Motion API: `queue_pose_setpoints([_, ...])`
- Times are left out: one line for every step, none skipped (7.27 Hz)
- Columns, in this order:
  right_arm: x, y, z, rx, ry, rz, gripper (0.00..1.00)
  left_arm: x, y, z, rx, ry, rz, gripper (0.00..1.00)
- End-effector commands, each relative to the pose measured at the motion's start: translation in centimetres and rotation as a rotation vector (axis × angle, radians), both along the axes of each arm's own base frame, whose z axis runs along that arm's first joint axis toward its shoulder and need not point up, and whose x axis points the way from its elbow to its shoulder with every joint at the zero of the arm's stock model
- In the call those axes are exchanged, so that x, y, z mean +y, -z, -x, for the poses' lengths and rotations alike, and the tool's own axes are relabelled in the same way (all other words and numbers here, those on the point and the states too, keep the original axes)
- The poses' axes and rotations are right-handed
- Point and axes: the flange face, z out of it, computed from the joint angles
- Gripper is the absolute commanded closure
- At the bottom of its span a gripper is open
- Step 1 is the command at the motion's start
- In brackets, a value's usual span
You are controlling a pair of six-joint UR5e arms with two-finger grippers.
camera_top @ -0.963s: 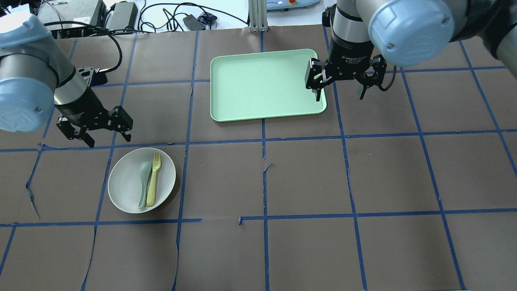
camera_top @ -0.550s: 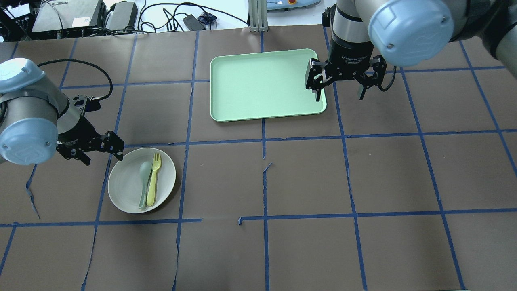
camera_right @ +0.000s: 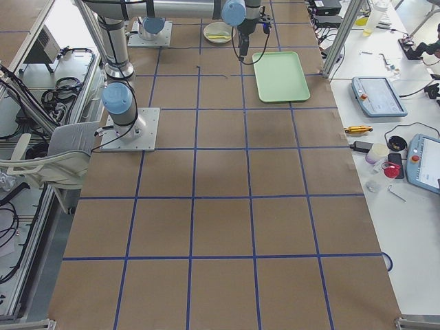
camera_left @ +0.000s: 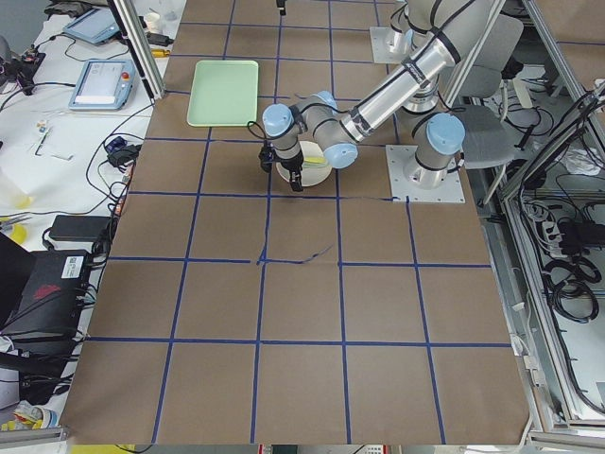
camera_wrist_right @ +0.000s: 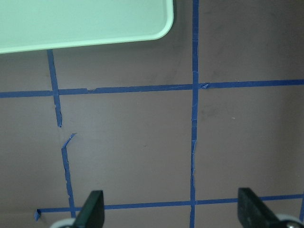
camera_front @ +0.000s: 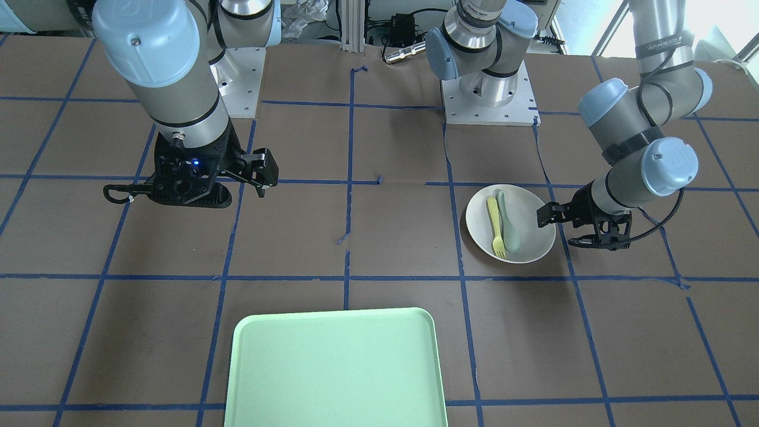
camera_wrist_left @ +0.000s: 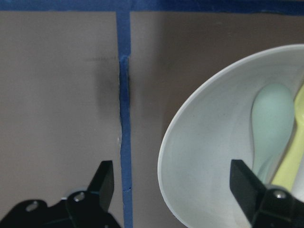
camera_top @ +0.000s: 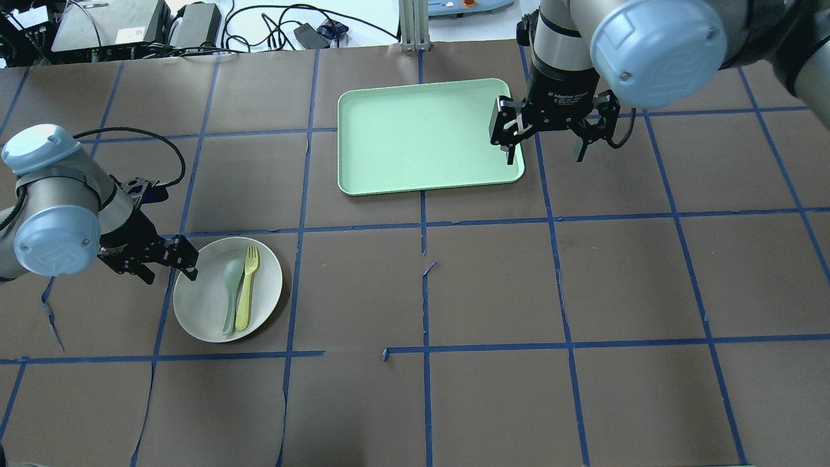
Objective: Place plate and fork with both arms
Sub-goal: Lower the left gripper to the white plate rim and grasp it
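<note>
Left gripper (camera_top: 168, 271) lowered to plate (camera_top: 202, 312) left rim since earlier; fingers spread, straddling rim. Fork (camera_top: 246, 285) on plate, long axis near-far. Right gripper (camera_top: 545, 151) far off, fingers spread.

White plate (camera_top: 201, 311), pale-yellow fork (camera_top: 246, 288), grey-green spoon (camera_top: 230, 292), mint tray (camera_top: 421, 136).

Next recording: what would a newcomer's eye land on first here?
The white plate, with a yellow fork and a green spoon lying in it, sits on the robot's left, the open left gripper straddling its rim. Farther back lies a mint-green tray, the right gripper hanging open near it.
</note>
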Motion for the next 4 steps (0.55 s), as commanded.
queue_pose_setpoints([0.1,0.1,0.0,-0.001,0.000,-0.002,0.00,0.1,1.4,0.1,0.019,0.014,-0.027,0.29])
queue_pose_setpoints([0.0,0.2,0.0,0.000,0.000,-0.003,0.00,0.0,1.8,0.0,0.026,0.026,-0.034,0.33])
queue_pose_setpoints([0.1,0.1,-0.1,-0.003,0.000,-0.002,0.00,0.0,2.3,0.0,0.034,0.041,-0.043,0.34])
queue_pose_setpoints([0.0,0.1,0.0,-0.001,0.001,-0.002,0.00,0.0,2.8,0.1,0.042,0.046,-0.051,0.36])
